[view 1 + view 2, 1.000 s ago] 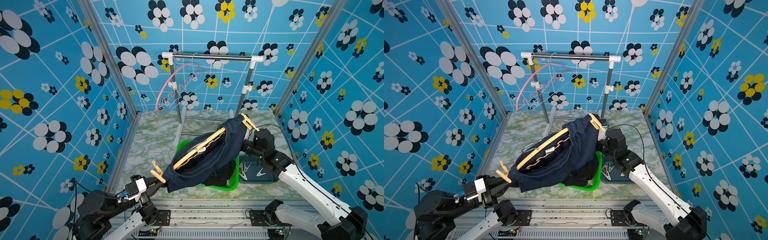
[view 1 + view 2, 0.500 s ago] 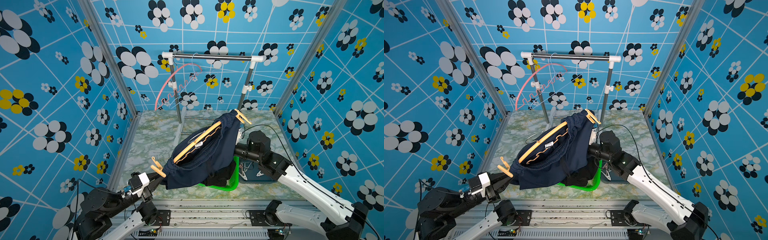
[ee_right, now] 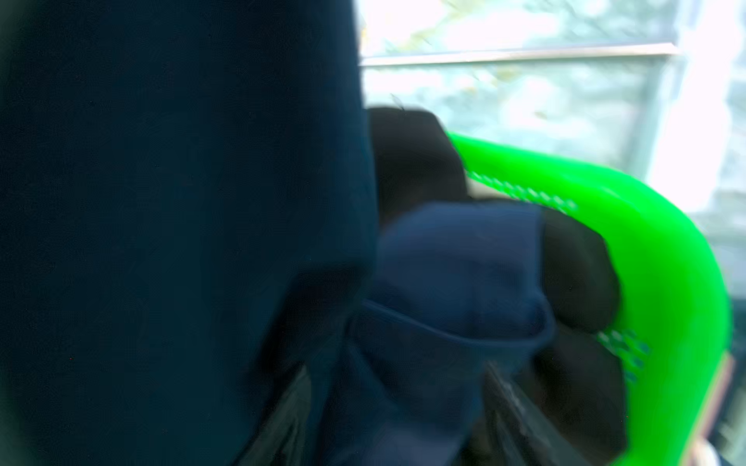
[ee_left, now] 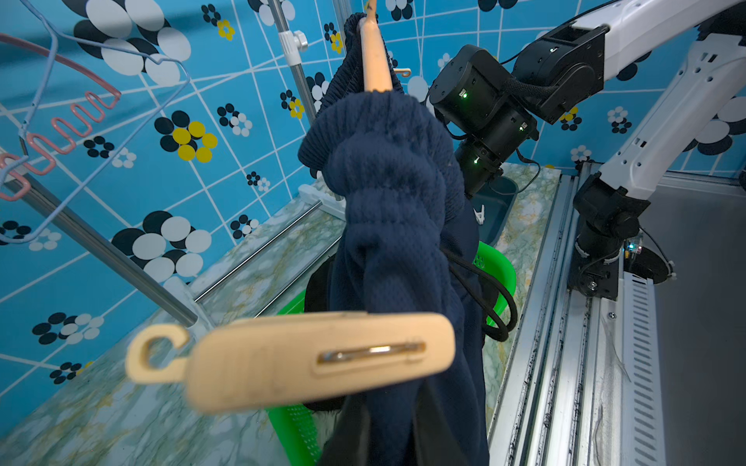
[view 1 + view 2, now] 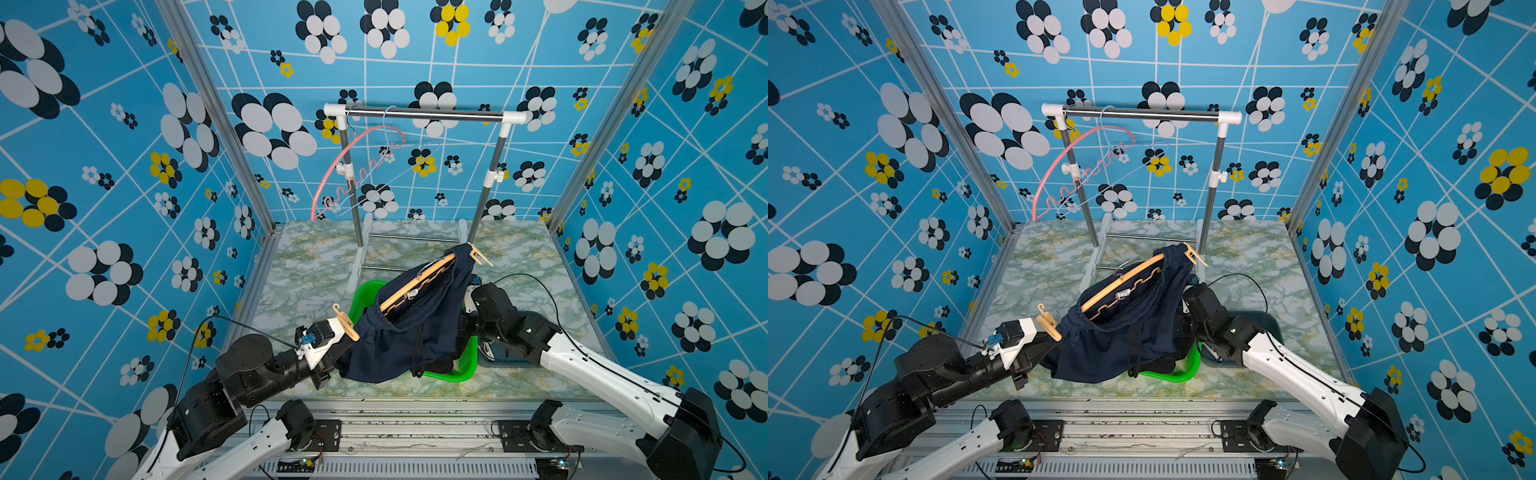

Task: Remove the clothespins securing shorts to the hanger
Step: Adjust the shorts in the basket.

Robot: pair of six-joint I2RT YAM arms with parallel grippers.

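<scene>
Navy shorts (image 5: 399,332) hang on a tan hanger (image 5: 415,282) that slants up from near left to far right over the basket. One tan clothespin (image 5: 345,322) (image 4: 306,359) clips the low near end of the waistband, another clothespin (image 5: 478,253) clips the high far end. My left gripper (image 4: 390,431) is shut on the navy shorts just below the near clothespin. My right gripper (image 3: 399,383) is hidden behind the shorts in both top views. In the blurred right wrist view its jaws stand apart with navy cloth between them.
A green basket (image 5: 457,376) under the shorts holds black shorts (image 3: 415,161). A dark teal bin (image 5: 505,359) to its right holds a white clothespin (image 4: 479,214). The clothes rack (image 5: 424,114) at the back carries a pink hanger (image 5: 357,145) and a thin wire one.
My left arm has brought its end of the hanger down and to the right. My right arm has moved down, going in behind the shorts.
</scene>
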